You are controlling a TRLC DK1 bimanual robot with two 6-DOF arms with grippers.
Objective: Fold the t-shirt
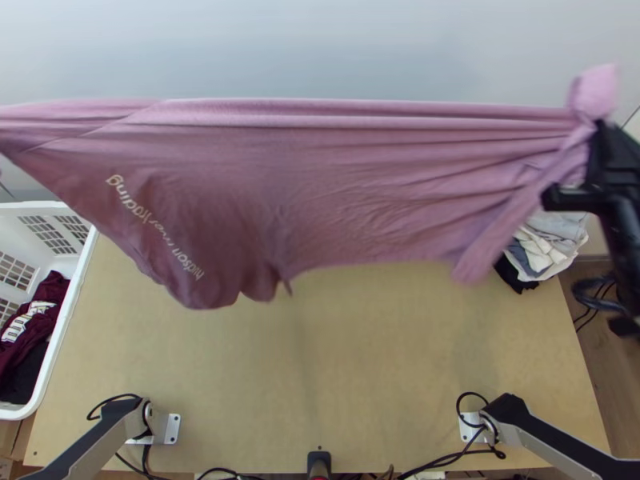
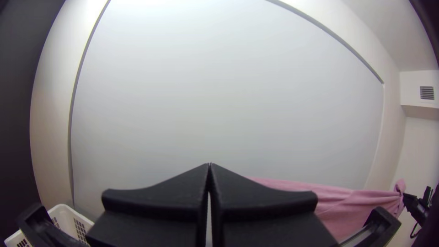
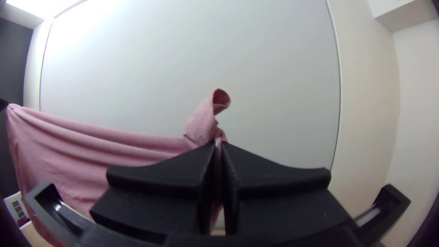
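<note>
Black fingers of the right end effector (image 3: 218,145) are pressing together on a gathered end of the pink t-shirt (image 1: 336,184), a loose tuft sticking up past the tips; the left end effector (image 2: 209,164), its tips meeting, is gripping the opposite end. The shirt's long axis is running crosswise between them, taut along the top, so each arm is standing nearest its own end, and the printed side is sagging toward the left. The coming move is probably turning on keeping that line level while lowering the cloth; one end dropping first could be bunching it. Beneath, the light wooden surface (image 1: 360,360) is waiting, with a white basket (image 1: 74,298) sitting at its left, a pile of cloths (image 1: 552,240) lying by its right edge, and a pale wall (image 1: 320,48) rising behind.
</note>
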